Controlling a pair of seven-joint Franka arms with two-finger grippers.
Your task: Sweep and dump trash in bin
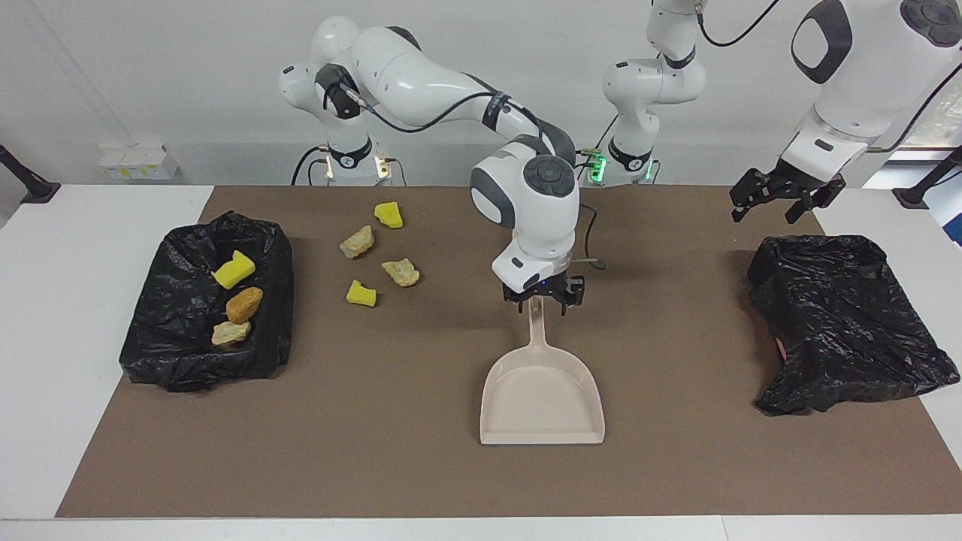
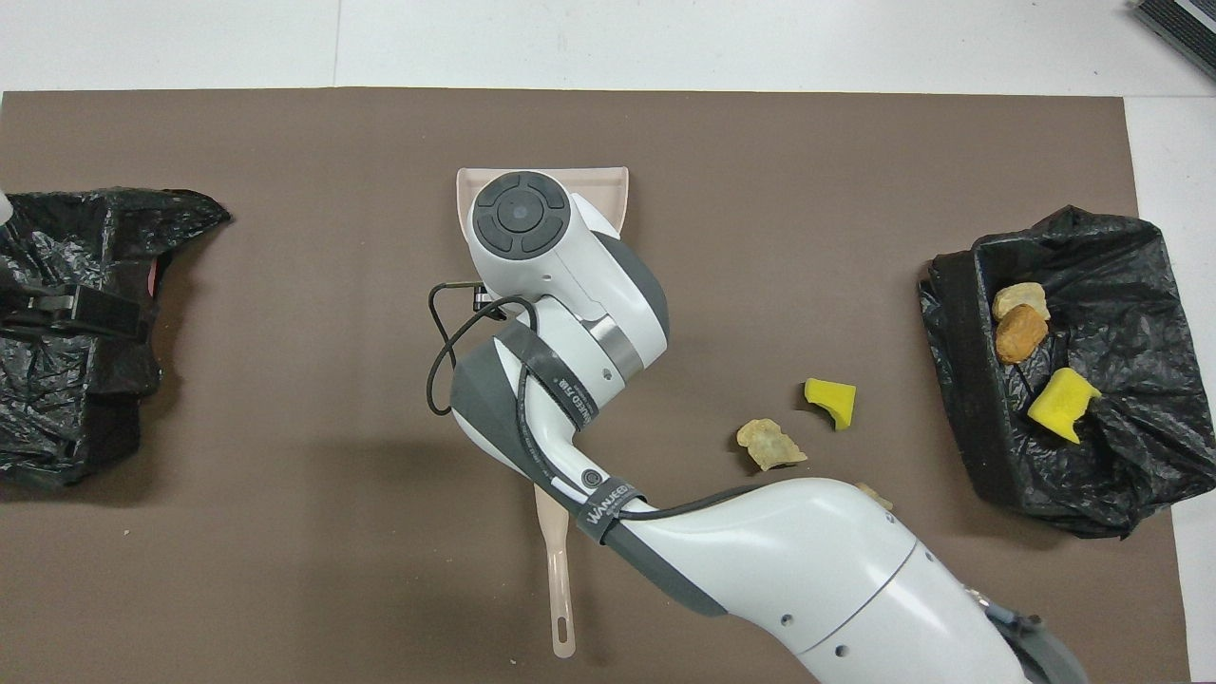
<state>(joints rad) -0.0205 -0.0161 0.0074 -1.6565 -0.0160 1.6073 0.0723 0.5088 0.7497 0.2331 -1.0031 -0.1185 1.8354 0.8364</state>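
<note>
- Lying flat mid-worktop on the brown mat (image 1: 676, 466): one pale pink dustpan (image 1: 543, 394), handle toward the robots, its mouth toward the worktop's edge away from them.
- Right end effector (image 1: 543, 297): over the dustpan's handle, fingers spread apart to either side of it, released; whether they touch the handle cannot be told.
- Left end effector (image 1: 782, 197): waiting in the air over the black-bagged bin at the left arm's end, fingers spread, grasping nothing.
- Trash, loose on the mat toward the right arm's end: two yellow chunks (image 1: 388, 215) (image 1: 361, 294) and two beige lumps (image 1: 357, 242) (image 1: 401, 272), well apart from the dustpan.
- Trash, already binned: one yellow chunk (image 1: 234, 270), one orange-brown lump (image 1: 244, 304), one beige lump (image 1: 230, 333), all in the black-lined bin (image 1: 161, 330) at the right arm's end.
- Second black-bagged bin (image 1: 842, 323): at the left arm's end, contents not visible.
</note>
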